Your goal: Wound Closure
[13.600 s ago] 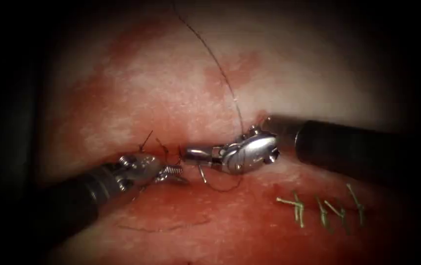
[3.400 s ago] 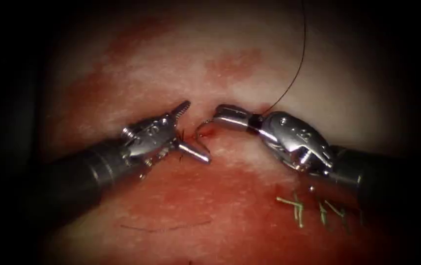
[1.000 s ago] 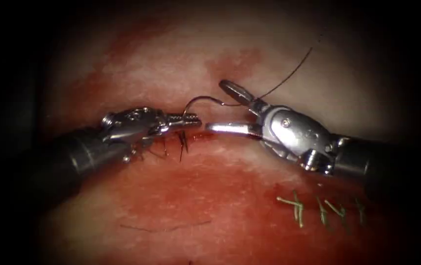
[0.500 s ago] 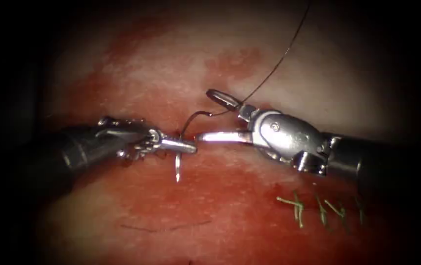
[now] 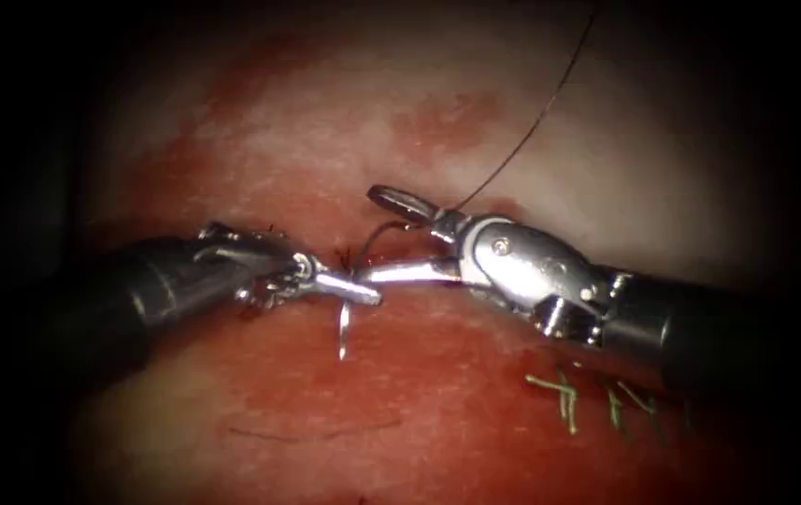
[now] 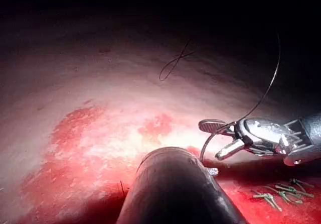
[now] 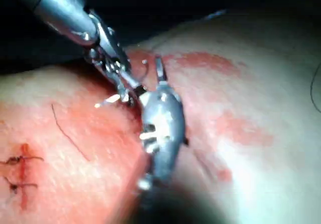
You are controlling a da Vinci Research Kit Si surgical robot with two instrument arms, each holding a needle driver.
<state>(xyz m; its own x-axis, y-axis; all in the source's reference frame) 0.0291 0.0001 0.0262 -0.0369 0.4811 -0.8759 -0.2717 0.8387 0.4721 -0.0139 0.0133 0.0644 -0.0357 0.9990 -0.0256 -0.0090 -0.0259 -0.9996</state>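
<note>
Since a half second ago the right pincer (image 5: 377, 234) has edged left and down toward the left pincer (image 5: 351, 301).

Endoscope: the needle (image 5: 370, 241) sits in the left pincer's jaws, one end pointing down below them. Only the right pincer gapes. Thread (image 5: 531, 131) climbs up and right.

Left wrist: right pincer (image 6: 220, 141) spread, needle (image 6: 206, 146) curving down.

Right wrist: both shafts meet tip to tip.
</note>
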